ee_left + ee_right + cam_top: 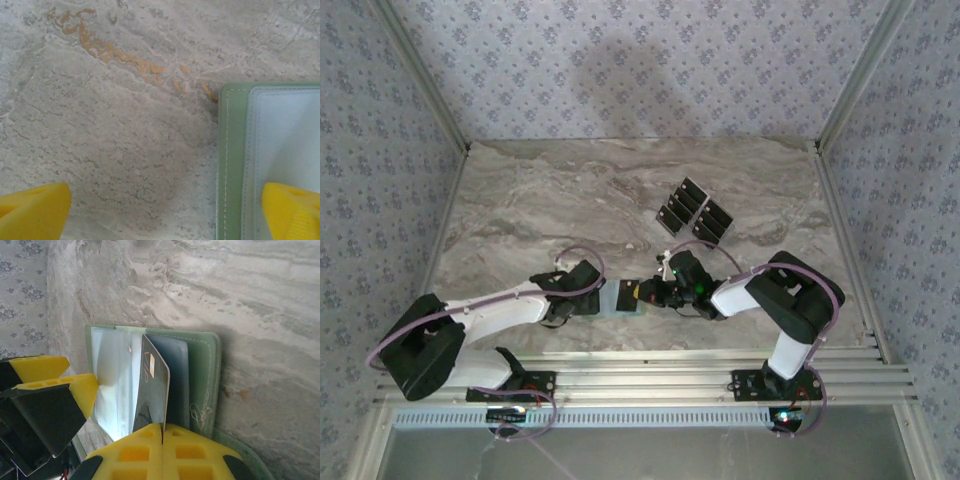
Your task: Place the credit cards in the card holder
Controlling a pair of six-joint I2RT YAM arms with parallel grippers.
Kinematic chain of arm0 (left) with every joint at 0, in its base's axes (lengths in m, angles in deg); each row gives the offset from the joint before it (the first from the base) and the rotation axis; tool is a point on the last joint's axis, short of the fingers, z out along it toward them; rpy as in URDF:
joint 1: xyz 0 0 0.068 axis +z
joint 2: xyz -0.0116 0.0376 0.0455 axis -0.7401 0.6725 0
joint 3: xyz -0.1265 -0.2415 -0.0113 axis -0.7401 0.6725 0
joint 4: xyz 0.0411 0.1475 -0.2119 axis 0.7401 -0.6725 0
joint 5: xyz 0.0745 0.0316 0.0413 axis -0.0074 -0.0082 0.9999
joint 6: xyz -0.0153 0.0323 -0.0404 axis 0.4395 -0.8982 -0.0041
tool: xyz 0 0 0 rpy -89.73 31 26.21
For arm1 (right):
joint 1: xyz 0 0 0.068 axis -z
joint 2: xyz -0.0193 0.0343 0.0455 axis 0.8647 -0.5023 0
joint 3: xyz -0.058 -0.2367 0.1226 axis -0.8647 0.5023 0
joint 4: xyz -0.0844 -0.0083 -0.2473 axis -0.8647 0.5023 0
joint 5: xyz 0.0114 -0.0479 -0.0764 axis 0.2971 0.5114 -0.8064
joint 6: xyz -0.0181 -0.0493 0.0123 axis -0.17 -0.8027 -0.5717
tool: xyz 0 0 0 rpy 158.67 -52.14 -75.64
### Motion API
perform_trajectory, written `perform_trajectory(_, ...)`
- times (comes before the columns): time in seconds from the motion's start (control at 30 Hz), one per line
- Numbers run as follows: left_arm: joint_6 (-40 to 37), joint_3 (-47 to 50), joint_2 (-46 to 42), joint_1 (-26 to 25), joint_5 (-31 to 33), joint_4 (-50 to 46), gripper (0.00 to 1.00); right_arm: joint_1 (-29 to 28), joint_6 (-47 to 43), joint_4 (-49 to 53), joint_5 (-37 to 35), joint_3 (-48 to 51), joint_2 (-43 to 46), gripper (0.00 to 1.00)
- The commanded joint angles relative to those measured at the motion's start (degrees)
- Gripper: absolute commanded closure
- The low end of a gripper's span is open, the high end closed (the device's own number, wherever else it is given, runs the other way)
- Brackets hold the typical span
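My right gripper (162, 432) clenches one credit card (152, 390) on edge over the open card holder (202, 370) just ahead of its jaws, while my left gripper (165, 212) stands released, one finger (292, 210) over the holder's inside.

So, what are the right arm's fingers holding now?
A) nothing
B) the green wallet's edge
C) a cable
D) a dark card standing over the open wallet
D: the right fingers are shut on a credit card, upright above the open card holder.
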Motion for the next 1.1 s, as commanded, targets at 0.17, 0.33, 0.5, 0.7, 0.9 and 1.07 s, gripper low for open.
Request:
perform_trajectory(0.17,1.2,2.0,-0.4,0.0,1.1,-1.8,0.03,0.3,-0.1,1.2,2.5,-0.8,0.9,1.00)
perform_trajectory(0.33,1.3,2.6,-0.7,0.0,1.0,-1.4,0.03,-0.2,0.3,1.5,4.1,-2.6,2.4,1.00)
perform_trajectory(0.5,1.2,3.0,-0.7,-0.1,0.7,-0.9,0.03,-0.9,0.0,2.5,4.5,-4.3,2.5,1.00)
perform_trajectory(0.7,1.1,3.1,-0.5,0.0,0.7,-0.5,0.03,-1.1,0.7,1.0,5.0,-5.2,0.2,1.00)
perform_trajectory(0.9,1.4,3.1,-0.5,0.0,1.1,-0.9,0.04,-1.2,0.8,-0.3,5.2,-5.4,-2.0,1.00)
perform_trajectory(1.07,1.9,3.0,-0.2,-0.1,1.4,-1.5,0.04,-1.1,1.1,-1.4,5.6,-5.0,-3.3,1.00)
